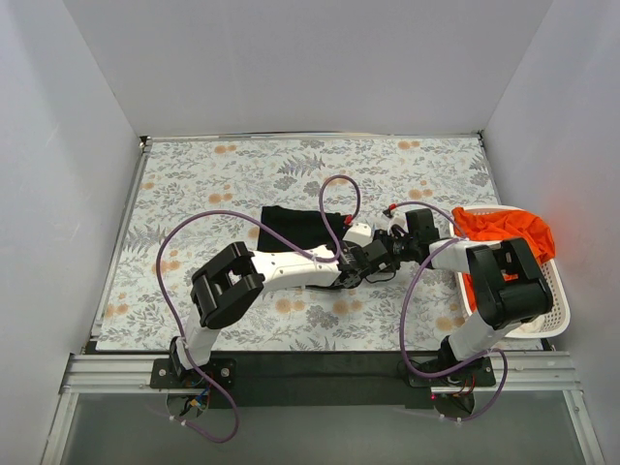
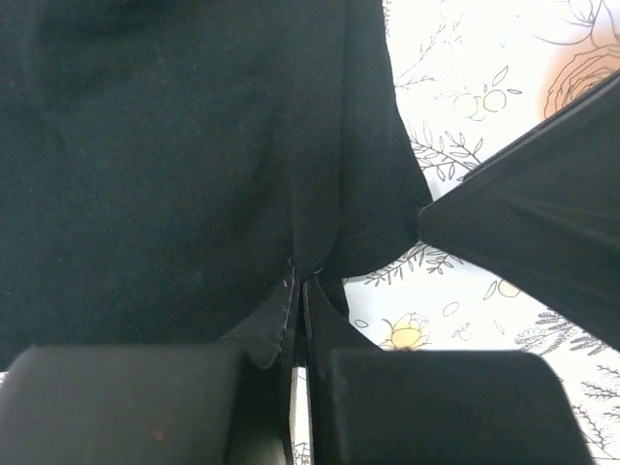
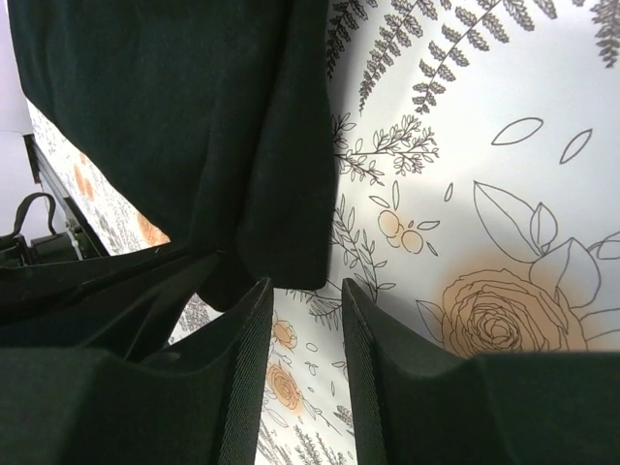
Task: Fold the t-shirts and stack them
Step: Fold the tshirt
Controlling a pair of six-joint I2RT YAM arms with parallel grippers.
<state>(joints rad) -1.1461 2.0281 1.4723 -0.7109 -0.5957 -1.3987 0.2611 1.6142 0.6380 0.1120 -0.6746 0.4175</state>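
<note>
At the left gripper (image 2: 298, 295), jaws pinched together on an edge of the black t-shirt (image 2: 174, 145) near the middle of the tabletop (image 3: 504, 145); right gripper (image 3: 307, 305) apart, hem unclamped at its tips; risk: one-sided lift drags, bunches or slips the cloth.

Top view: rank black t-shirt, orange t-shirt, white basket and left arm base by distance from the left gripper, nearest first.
1. black t-shirt: pinched in the left gripper, lying to its left and behind.
2. orange t-shirt and white basket: off to the right; the shirt is draped in the basket, too close to call.
3. left arm base: near edge, far left.
</note>
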